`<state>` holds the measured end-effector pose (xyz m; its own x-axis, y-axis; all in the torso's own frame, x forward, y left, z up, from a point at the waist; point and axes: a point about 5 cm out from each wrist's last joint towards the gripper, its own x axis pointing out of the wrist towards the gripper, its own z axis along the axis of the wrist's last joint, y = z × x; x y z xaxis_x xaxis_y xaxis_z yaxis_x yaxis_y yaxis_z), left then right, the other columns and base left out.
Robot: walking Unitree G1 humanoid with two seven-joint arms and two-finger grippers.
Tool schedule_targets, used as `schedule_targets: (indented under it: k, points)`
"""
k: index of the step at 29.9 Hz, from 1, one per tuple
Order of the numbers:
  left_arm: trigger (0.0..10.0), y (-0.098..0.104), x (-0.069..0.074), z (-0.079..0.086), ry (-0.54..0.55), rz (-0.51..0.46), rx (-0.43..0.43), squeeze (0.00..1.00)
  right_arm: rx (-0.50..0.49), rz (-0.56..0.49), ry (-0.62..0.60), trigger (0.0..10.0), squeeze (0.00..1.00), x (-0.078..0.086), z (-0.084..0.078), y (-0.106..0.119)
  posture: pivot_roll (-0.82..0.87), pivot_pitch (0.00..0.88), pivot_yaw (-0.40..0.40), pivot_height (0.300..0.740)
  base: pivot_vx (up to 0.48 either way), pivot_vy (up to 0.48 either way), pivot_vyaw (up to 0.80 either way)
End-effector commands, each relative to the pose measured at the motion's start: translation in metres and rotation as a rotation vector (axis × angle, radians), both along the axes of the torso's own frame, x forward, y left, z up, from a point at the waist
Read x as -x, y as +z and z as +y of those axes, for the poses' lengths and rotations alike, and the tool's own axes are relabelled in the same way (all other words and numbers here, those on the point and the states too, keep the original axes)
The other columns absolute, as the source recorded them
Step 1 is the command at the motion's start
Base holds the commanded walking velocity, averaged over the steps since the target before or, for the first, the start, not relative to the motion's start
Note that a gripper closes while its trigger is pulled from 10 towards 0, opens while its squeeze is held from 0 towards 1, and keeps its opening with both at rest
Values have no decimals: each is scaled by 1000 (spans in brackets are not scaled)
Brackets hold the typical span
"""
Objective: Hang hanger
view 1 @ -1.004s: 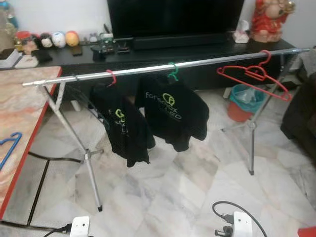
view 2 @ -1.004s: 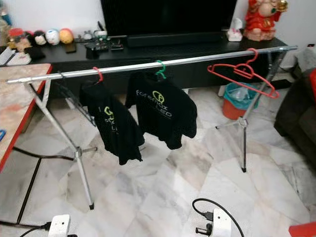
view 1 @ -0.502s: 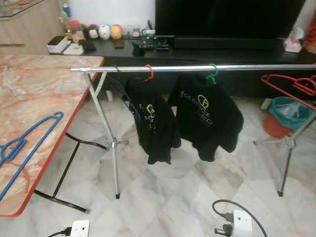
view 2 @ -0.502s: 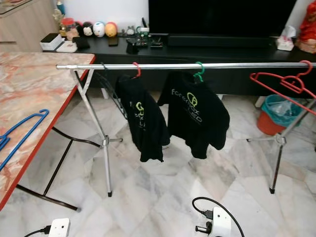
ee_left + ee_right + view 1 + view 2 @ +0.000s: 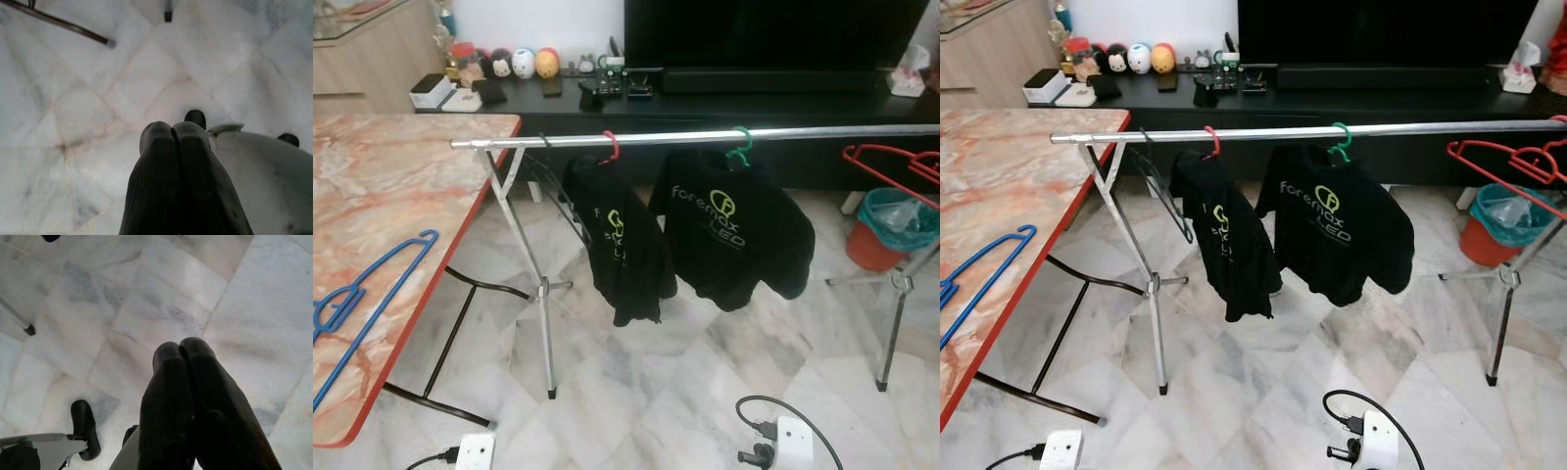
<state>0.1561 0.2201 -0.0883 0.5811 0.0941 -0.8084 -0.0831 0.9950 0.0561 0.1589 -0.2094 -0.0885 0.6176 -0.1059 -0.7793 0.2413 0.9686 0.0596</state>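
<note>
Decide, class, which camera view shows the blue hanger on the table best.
The left eye view: the blue hanger lies farther into frame on the marble table. The right eye view crops it at the edge. Both wrist views look at floor tiles.

One rail (image 5: 705,136), two black shirts (image 5: 617,240) (image 5: 734,235) on it (one on a red hook, one on a green), one bare red hanger (image 5: 1508,166), one blue hanger (image 5: 357,304) on one marble table (image 5: 382,196), one bin (image 5: 891,220), two grippers (image 5: 171,129) (image 5: 182,348), both closed
</note>
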Motion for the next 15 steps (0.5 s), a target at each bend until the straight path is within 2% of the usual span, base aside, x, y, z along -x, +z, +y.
schedule_targets:
  k: [1, 5, 8, 10, 15]
  points:
    - [10000, -2, 5, 0, 8, 24, 3, 0, 2, -1, -12, 10000, 0, 1, -2, 0, -17, 14, 6, 740, 0, 0, 0]
    - [10000, -2, 4, -1, 15, 11, 6, 0, -3, 6, -50, 10000, 0, 2, -5, 0, -17, 17, 2, 740, 0, 0, 0]
    - [10000, -1, 3, 0, 16, 1, 3, 0, 7, 29, -45, 10000, 0, 3, -7, -1, -19, 20, 2, 740, 341, 0, -800]
    - [10000, -1, 3, 0, 13, 3, 2, 0, -4, 8, -65, 10000, 0, 2, -8, 0, -17, 23, 4, 740, 401, 0, -800]
    - [10000, -1, 4, 1, 17, 4, 1, 0, 8, 0, -40, 10000, 0, 0, -7, 1, -10, 23, 2, 740, 444, 0, 0]
